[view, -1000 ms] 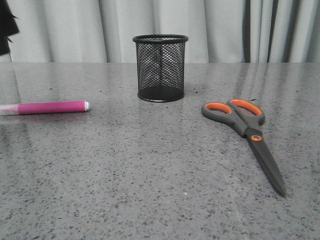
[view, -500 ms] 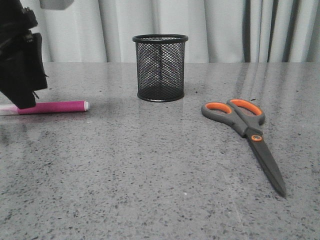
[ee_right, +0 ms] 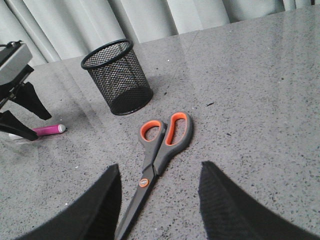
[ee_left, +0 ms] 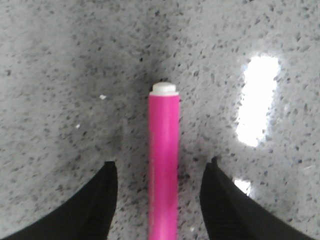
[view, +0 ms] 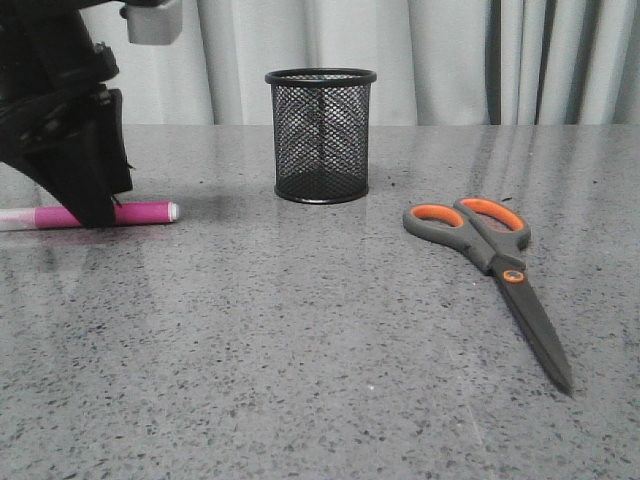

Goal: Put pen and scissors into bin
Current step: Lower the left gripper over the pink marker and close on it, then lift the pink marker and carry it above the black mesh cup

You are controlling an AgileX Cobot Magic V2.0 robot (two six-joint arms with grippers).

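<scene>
The pink pen (view: 145,212) lies flat on the grey table at the left, its white tip pointing toward the bin. My left gripper (view: 90,212) is down over the pen's middle. In the left wrist view the gripper (ee_left: 161,164) is open, with one finger on each side of the pen (ee_left: 163,130) and gaps on both sides. The black mesh bin (view: 320,135) stands upright at the centre back. The scissors (view: 490,250) lie closed at the right, blades toward the front. My right gripper (ee_right: 160,167) is open and is held back in front of the scissors (ee_right: 162,142), not touching them; it is out of the front view.
The speckled grey table (view: 300,350) ends at a pale curtain (view: 450,60) behind. In the right wrist view the bin (ee_right: 117,75) stands beyond the scissors, with the pen (ee_right: 47,130) and my left gripper (ee_right: 20,107) off to its side.
My left arm has come in from the upper left, moved right and come down over the pen. The pen, scissors and bin have not moved.
</scene>
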